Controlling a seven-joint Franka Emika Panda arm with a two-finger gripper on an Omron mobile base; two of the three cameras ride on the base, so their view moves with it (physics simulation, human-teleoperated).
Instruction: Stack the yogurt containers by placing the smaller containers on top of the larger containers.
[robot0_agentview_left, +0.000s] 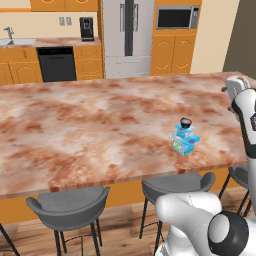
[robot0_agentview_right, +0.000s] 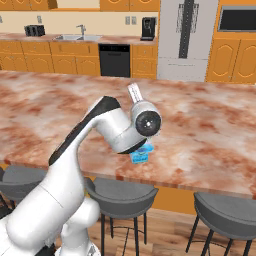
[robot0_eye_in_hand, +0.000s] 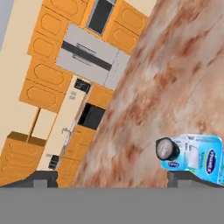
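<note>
Arm (robot0_agentview_right: 75, 165): glossy white rounded shells, chunky tube-like links, smooth with no visible cables or screws. Base (robot0_agentview_left: 192, 225) is a bulbous white housing, seen at lower right of the left base view. Joints dark: round dark grey end cap (robot0_agentview_right: 148, 122) with a lighter ring and small centre dot at the wrist; a similar dark grey disc (robot0_agentview_left: 229, 234) on the lower joint. Black strip (robot0_agentview_right: 80, 131) runs along the upper side of one link. Dark seams between segments (robot0_agentview_left: 248, 125). Finger tips (robot0_eye_in_hand: 188, 177) small, dark grey, blocky. Markings too small to tell.
</note>
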